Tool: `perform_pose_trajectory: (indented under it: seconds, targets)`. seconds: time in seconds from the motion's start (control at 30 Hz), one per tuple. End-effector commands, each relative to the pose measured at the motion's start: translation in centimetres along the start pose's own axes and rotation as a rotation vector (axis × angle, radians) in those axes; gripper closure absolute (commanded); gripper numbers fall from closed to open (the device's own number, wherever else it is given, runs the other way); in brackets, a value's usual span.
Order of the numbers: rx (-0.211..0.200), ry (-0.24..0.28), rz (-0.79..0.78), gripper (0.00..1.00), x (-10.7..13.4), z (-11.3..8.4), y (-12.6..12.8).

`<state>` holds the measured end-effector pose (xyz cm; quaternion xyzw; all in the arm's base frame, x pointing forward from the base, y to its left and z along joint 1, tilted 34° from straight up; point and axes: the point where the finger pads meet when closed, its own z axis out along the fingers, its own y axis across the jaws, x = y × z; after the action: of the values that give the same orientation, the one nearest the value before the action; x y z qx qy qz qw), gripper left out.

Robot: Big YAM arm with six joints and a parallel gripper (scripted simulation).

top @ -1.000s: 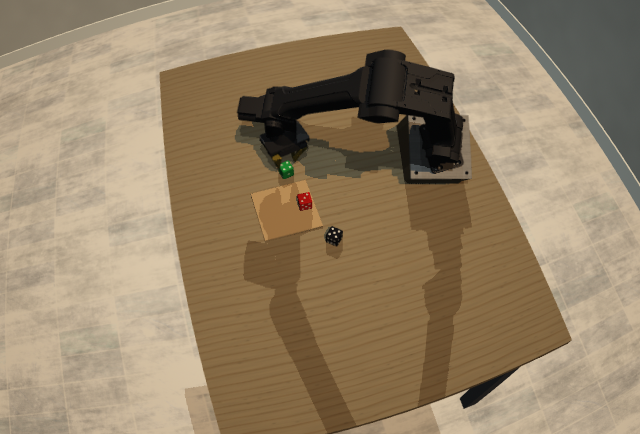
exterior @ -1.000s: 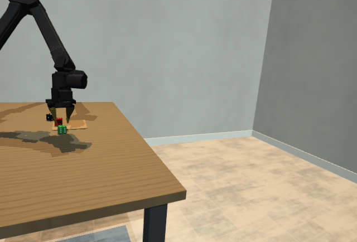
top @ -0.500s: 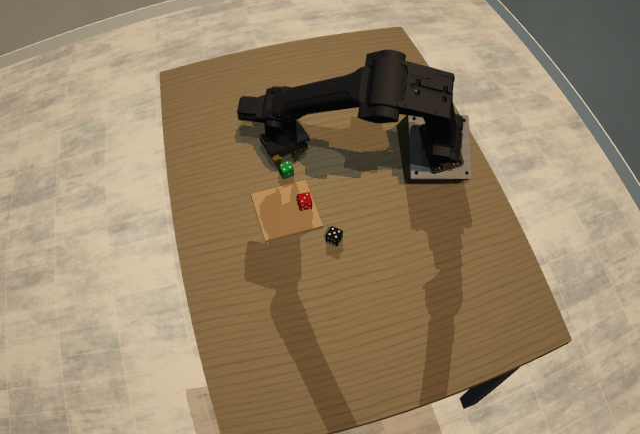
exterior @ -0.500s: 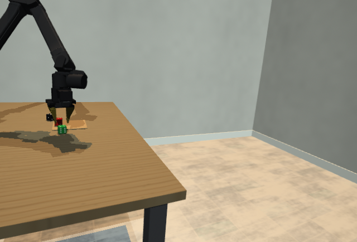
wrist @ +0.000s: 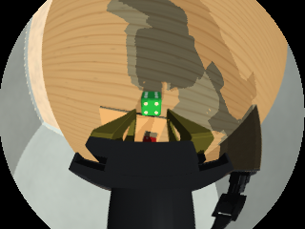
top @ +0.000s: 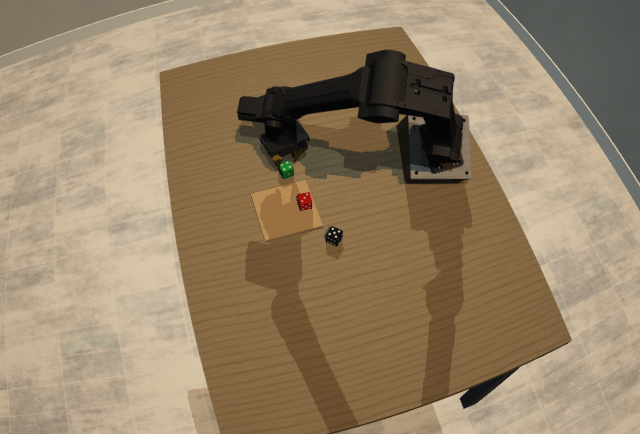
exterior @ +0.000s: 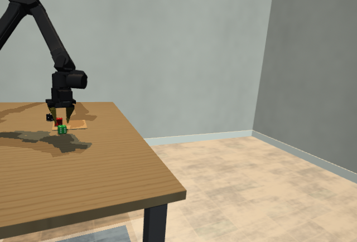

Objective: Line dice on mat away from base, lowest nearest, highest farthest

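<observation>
A green die (top: 285, 168) (exterior: 62, 129) (wrist: 151, 105) stands on the bare table just off the mat's far edge. A red die (top: 304, 201) (exterior: 58, 120) stands on the tan mat (top: 279, 218) (exterior: 78, 124), near the mat edge that faces the robot's base. A black die (top: 333, 235) (exterior: 49, 117) stands on the table off the mat's near corner. My gripper (top: 287, 156) (exterior: 61, 120) (wrist: 152, 113) points straight down a little above the green die. Its fingers are partly open and hold nothing.
The robot's base plate (top: 462, 173) is bolted to the table to the right of the mat. The arm reaches across the back of the table. The table's edge (exterior: 161, 173) drops off to the right in the exterior view.
</observation>
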<state>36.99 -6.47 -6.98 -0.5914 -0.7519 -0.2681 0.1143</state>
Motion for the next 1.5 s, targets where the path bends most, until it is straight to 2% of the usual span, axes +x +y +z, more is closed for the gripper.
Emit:
perform_pose_trajectory:
  seconds: [0.0,1.47]
  targets:
    - [-0.009,-0.004,-0.008,0.55,-0.67,-0.01,0.63]
    - [-0.016,-0.010,-0.014,0.55,-1.02,-0.30,1.38]
